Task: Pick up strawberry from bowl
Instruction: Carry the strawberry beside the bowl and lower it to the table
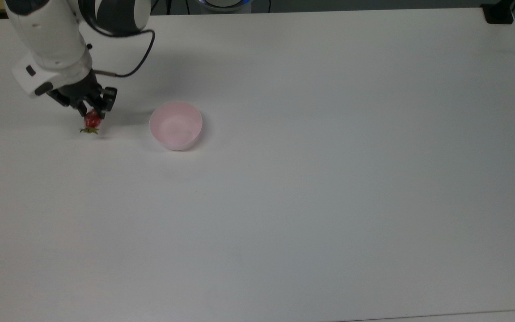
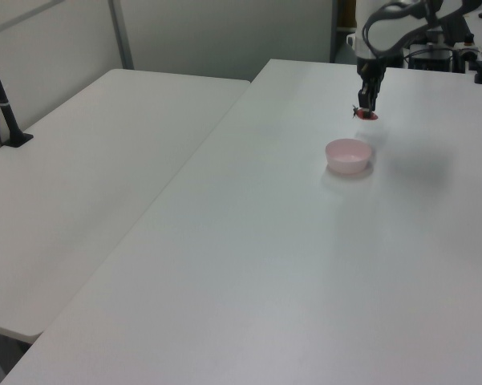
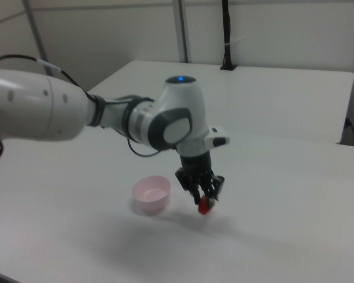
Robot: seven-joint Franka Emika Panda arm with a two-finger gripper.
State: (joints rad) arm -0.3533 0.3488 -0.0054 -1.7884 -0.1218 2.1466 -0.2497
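The small red strawberry (image 1: 92,120) with its green leaves pointing sideways hangs in my gripper (image 1: 90,112), which is shut on it. In the top view it is well to the left of the pale pink bowl (image 1: 176,125), just above the white table. The left view has the strawberry (image 2: 367,115) beyond the bowl (image 2: 348,155). In the right view the strawberry (image 3: 205,204) sits at my gripper (image 3: 204,200) to the right of the bowl (image 3: 151,194), close to the tabletop. The bowl has nothing in it.
The white table (image 1: 311,188) stretches wide around the bowl. A second white table (image 2: 88,168) adjoins it on the left view's left, with a black post (image 2: 2,96) clamped at its edge. A black cable (image 1: 137,62) loops from my wrist.
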